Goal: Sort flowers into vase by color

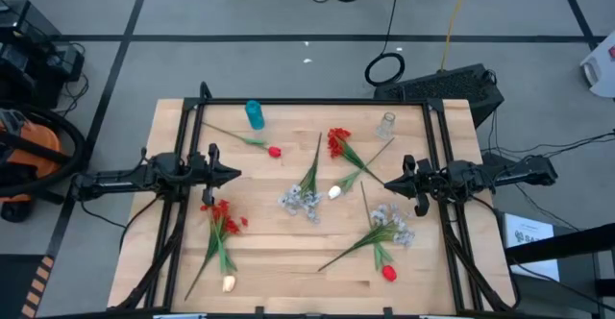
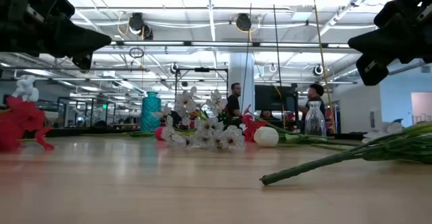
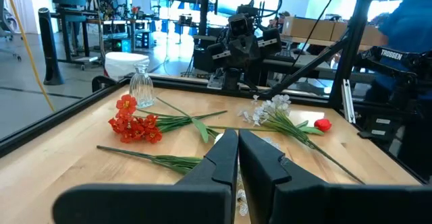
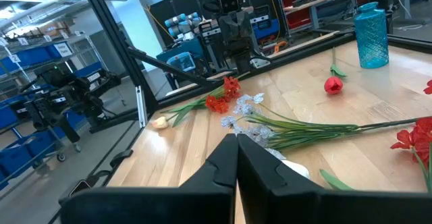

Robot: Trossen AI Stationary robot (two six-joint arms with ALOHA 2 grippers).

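Flowers: eight or so are seen scattered flat across the tabletop [image 1: 288,261], none yet placed in a vase.
Tabletop: pale wood, framed by dark rails; both arms are stationed over it, left and right.
Left hand [image 1: 233,175]: held above the left-middle of the tabletop, fingers [image 3: 223,158] brought together, nothing gripped.
Right hand [image 1: 389,184]: held above the right-middle, fingers [image 4: 226,162] pressed together, nothing gripped.
Blue vase [image 1: 254,114]: upright at the far edge, left of centre.
Clear vase [image 1: 385,125]: upright at the far edge, right of centre; glass, judged fragile and easily tipped by a nudged stem.
Red clustered blooms [image 1: 217,209]: one lies just near of the left hand; another [image 1: 337,142] lies at far centre.
Bluish-white sprays [image 1: 300,200]: one at centre, one [image 1: 395,225] at near right; the heads are judged soft and crushable.
Red tulip buds [image 1: 274,151]: one at far left-centre, one [image 1: 388,273] at near right.
Cream tulip buds [image 1: 334,192]: one at centre, one [image 1: 229,283] at near left.
Handling: the stems are judged light, thin and springy, likely to roll or slip; a grip at mid-stem, clear of the bloom, is advised.
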